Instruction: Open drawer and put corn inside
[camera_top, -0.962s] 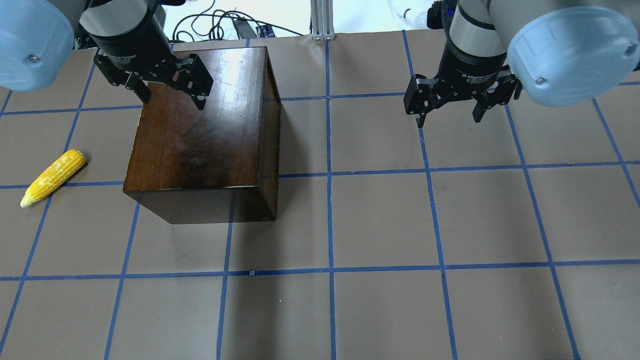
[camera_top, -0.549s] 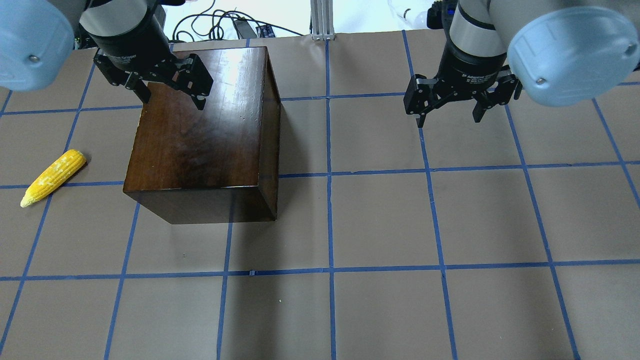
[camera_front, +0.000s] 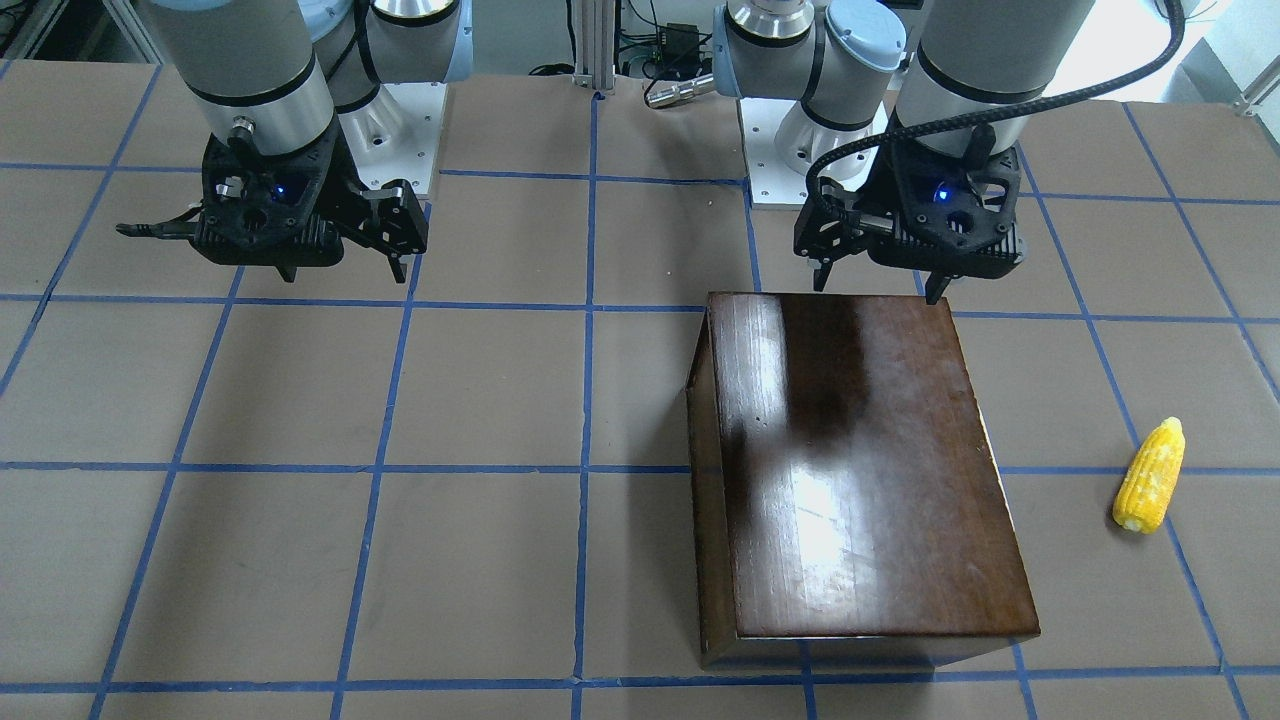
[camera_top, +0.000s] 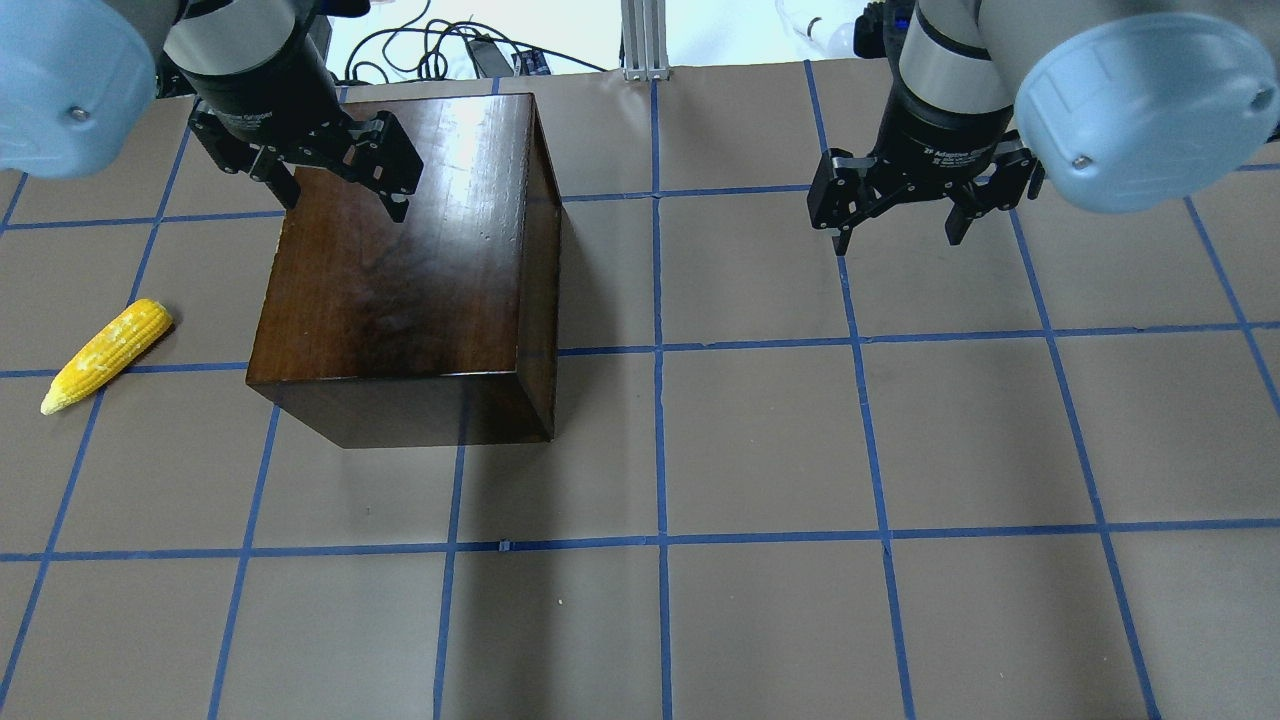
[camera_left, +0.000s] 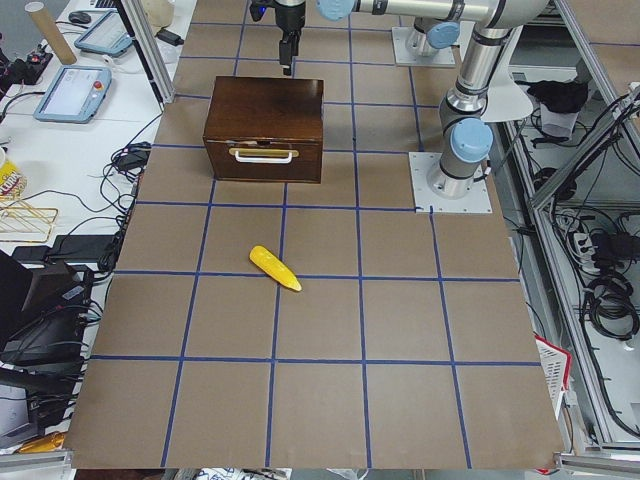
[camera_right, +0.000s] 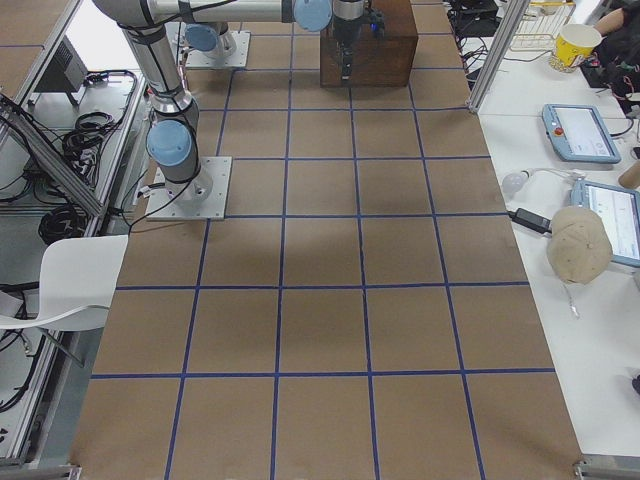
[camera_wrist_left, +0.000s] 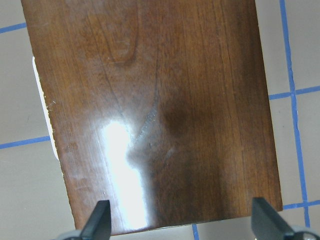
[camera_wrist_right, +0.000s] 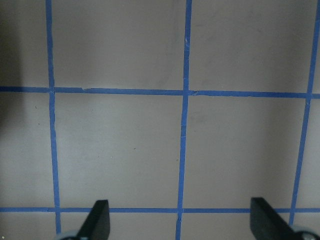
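The glossy dark-brown box stands on the table with its drawer shut; the drawer's front and white handle face the corn and show in the exterior left view. The yellow corn lies on the table beside the box, apart from it; it also shows in the front-facing view. My left gripper is open and empty above the box's end nearest the robot; the left wrist view looks down on the box top. My right gripper is open and empty above bare table.
The table is brown paper with a blue tape grid. The robot's base plates are behind the box. A bench with tablets and cables runs along the table's side opposite the robot.
My left gripper has barely moved, still over the box. The right arm, box and corn have not moved.
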